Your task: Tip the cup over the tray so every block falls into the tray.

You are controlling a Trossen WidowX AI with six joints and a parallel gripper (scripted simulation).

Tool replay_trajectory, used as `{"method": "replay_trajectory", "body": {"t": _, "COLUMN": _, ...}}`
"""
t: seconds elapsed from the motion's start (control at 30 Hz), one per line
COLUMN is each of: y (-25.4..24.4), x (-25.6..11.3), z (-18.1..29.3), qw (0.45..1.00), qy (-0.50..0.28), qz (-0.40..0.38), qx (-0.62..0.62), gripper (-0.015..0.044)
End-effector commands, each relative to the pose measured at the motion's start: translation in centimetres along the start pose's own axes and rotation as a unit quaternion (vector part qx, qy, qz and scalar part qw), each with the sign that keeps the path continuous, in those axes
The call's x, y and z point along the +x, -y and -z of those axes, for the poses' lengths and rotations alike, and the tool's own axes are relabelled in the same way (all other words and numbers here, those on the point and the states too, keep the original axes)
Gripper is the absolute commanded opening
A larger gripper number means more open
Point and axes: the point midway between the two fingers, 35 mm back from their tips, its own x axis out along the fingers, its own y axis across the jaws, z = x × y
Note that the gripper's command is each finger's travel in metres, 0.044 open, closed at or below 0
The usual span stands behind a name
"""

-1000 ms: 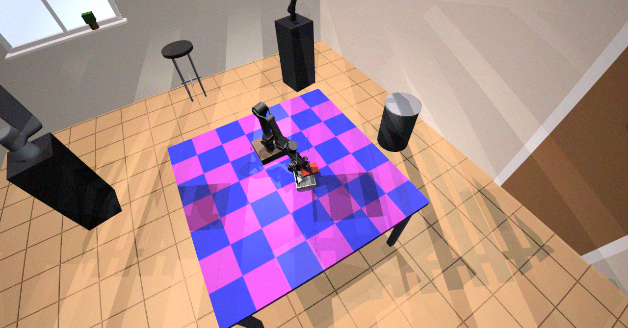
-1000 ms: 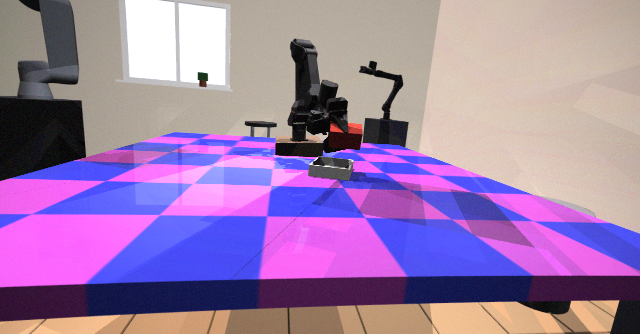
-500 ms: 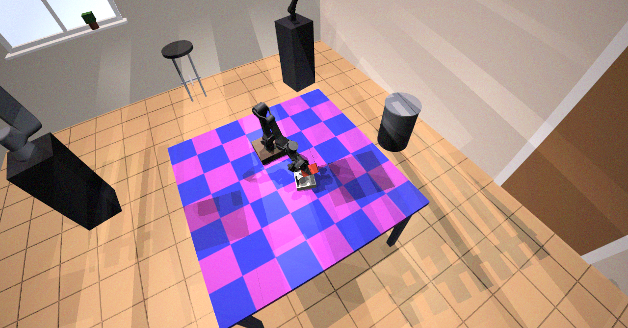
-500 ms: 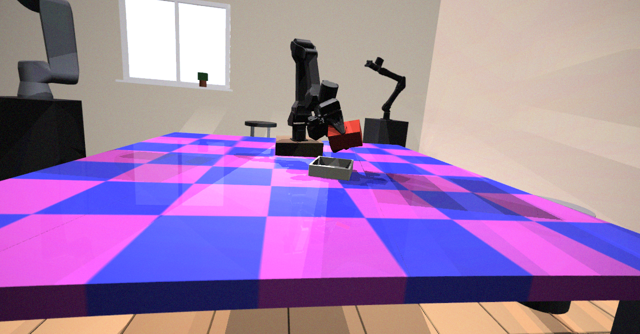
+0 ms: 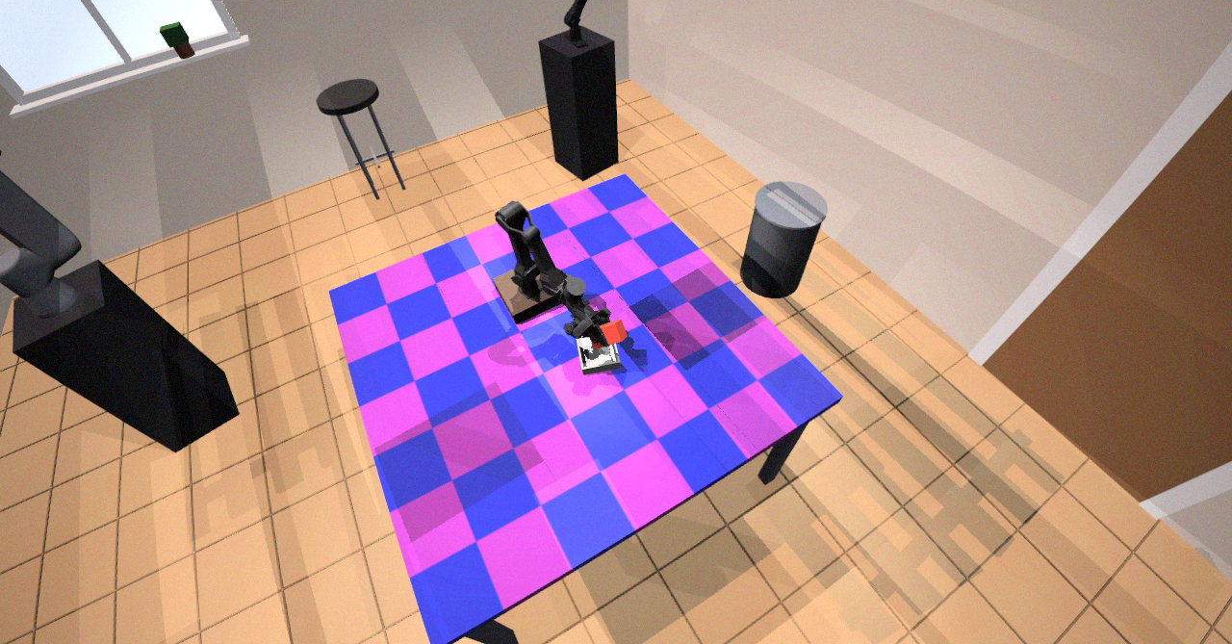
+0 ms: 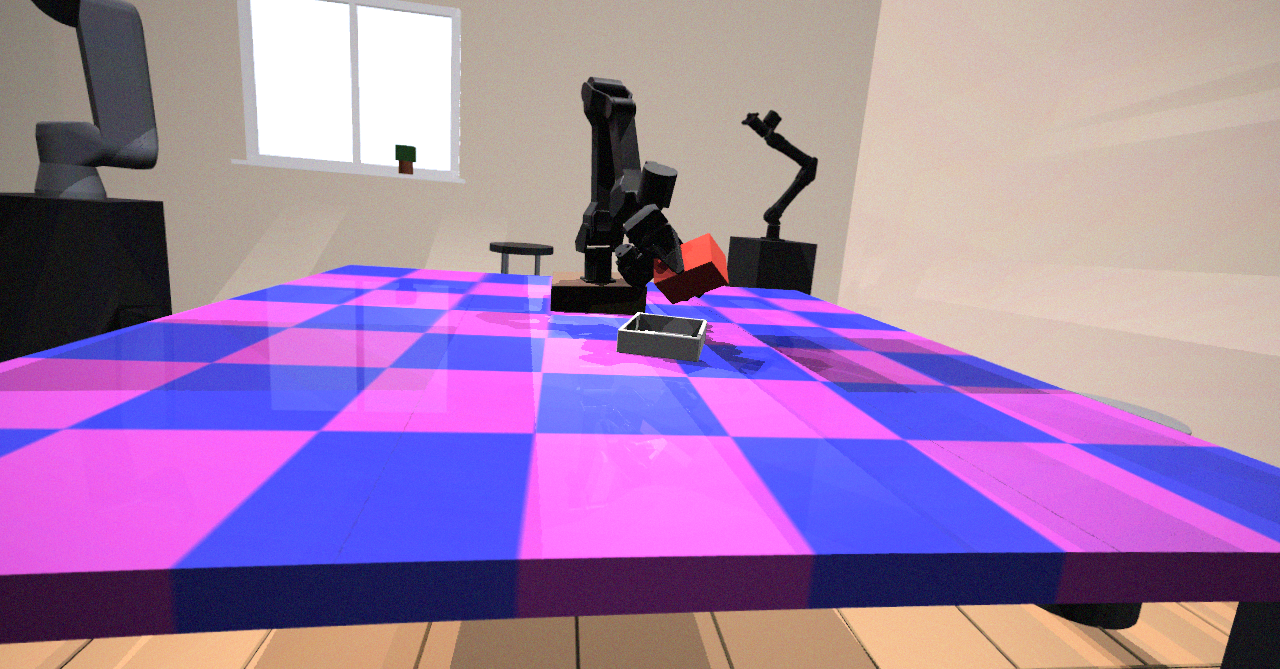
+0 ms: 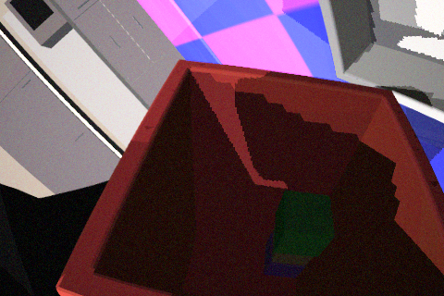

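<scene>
- Between the fingers of the gripper [image 5: 605, 328] [image 6: 677, 262], a red cup [image 5: 614, 331] [image 6: 699, 268] [image 7: 124, 166] is pinched, raised off the table [image 5: 603, 429] [image 6: 662, 495] [image 7: 273, 51] and tilted, its open mouth facing the wrist view.
- Inside the gripped cup, a green block [image 7: 305, 219] lies deep in the shade; edges of blue and dull brown show just beneath it, too dark to count surely as separate blocks.
- Behind the fingers, the wrist is rolled over sideways, and the forearm slopes down to it from a high elbow; the arm [image 5: 535, 252] [image 6: 621, 141] is folded, with its upper section rising steeply from the base.
- Below the fingers and near the cup, the shallow tray [image 5: 601, 370] [image 6: 660, 344] [image 7: 347, 23] sits flat on the checkered table; from above, the cup overlaps its edge, though how much of the cup is over it I cannot tell.
- Farther back from the fingers, a brown block [image 5: 509, 299] [image 6: 597, 297] carries the arm's foot.
- Well apart from the fingers, beyond the table, stand a stool [image 5: 347, 97] [image 6: 521, 249] and a dark bin [image 5: 778, 252].
</scene>
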Motion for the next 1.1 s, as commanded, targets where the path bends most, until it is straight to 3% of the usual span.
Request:
{"method": "replay_trajectory", "body": {"t": 0.0, "y": -0.10, "x": 0.05, "z": 0.06, "qw": 0.999, "qy": -0.001, "qz": -0.003, "qx": 0.052, "gripper": 0.0000}}
{"method": "replay_trajectory", "body": {"t": 0.77, "y": 0.02, "x": 0.24, "z": 0.03, "qw": 0.955, "qy": -0.002, "qz": -0.003, "qx": 0.297, "gripper": 0.0000}}
{"method": "replay_trajectory", "body": {"t": 1.07, "y": 0.04, "x": 0.28, "z": 0.03, "qw": 0.953, "qy": -0.006, "qz": -0.005, "qx": 0.304, "gripper": 0.0000}}
